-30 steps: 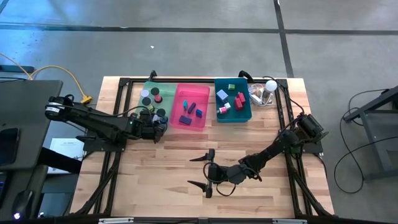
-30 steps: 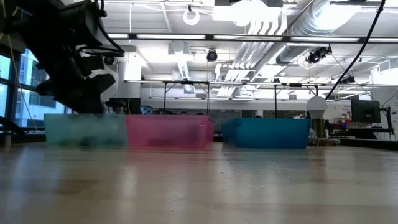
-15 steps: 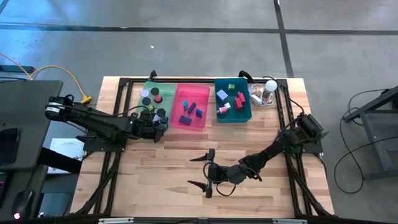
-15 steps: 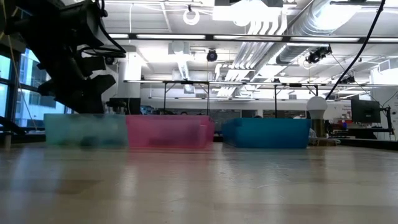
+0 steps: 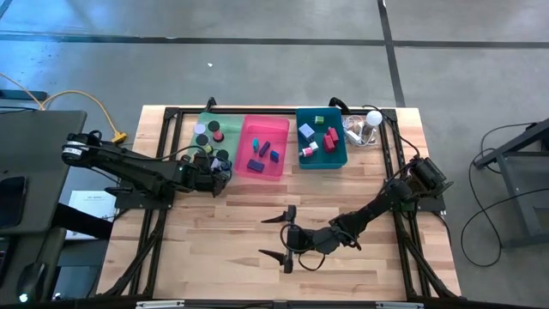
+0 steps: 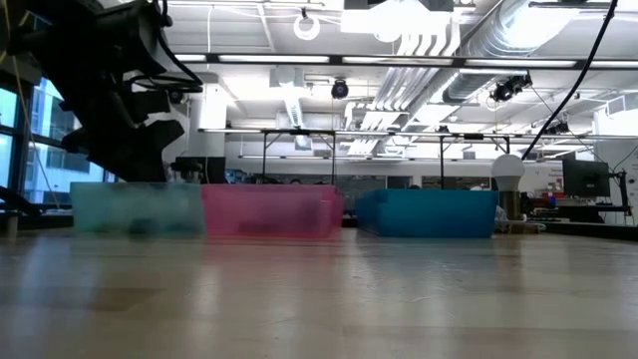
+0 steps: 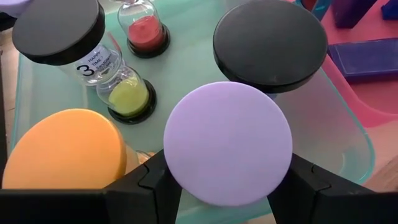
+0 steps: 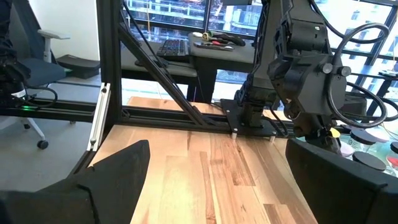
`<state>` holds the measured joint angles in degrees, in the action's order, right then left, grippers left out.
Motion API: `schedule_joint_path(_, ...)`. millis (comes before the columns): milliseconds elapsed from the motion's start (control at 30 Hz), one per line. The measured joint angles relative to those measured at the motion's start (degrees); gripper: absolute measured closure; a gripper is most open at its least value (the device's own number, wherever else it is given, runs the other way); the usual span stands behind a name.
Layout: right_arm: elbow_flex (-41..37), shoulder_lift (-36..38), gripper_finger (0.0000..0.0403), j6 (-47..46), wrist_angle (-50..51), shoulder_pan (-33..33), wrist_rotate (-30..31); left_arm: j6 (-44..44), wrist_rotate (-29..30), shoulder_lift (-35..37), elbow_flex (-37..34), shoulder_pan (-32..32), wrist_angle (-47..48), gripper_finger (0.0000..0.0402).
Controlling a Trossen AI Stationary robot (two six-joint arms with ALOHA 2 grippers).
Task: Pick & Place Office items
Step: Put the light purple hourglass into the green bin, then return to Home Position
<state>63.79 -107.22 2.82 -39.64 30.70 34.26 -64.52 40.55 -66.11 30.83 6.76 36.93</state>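
Placing step. Left end effector (image 7: 227,186) holds the lavender disc (image 7: 228,142) between its fingers over the green bin (image 7: 339,112); next, release it. Right end effector (image 5: 276,236) waits above the surface (image 5: 223,249), spread wide.

A grey concrete floor (image 5: 257,69) with dark seams surrounds the wooden table (image 5: 223,249). Behind the table, white ducts (image 6: 439,35) and strip lights hang overhead. Windows (image 8: 180,15) stand beyond a desk (image 8: 217,46) and chair (image 8: 56,65).

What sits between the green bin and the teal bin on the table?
The pink bin sits between the green bin and the teal bin, holding a few small blocks. The high view shows it best.
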Motion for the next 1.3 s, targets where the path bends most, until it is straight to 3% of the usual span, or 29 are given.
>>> schedule_joint_path(200, 0.0, 0.0, 0.0037, 0.0, 0.0, 0.0, 0.0, 0.7, -0.9, 1.0, 0.0, 0.1, -0.1, 0.0209)
schedule_joint_path(567, 0.0, 0.0, 0.0037, 0.0, 0.0, 0.0, -0.1, 4.1, -2.7, 5.2, 0.0, 0.2, -0.1, 0.012)
schedule_joint_path(1100, 0.0, 0.0, 0.0037, 0.0, 0.0, 0.0, -0.1, 14.8, -2.5, 19.5, 0.1, -0.7, -0.1, 0.0117)
schedule_joint_path(1300, 0.0, 0.0, 0.0037, 0.2, 0.0, 0.0, 0.2, 15.1, -2.9, 26.6, 0.2, -0.3, -1.5, 0.0117)
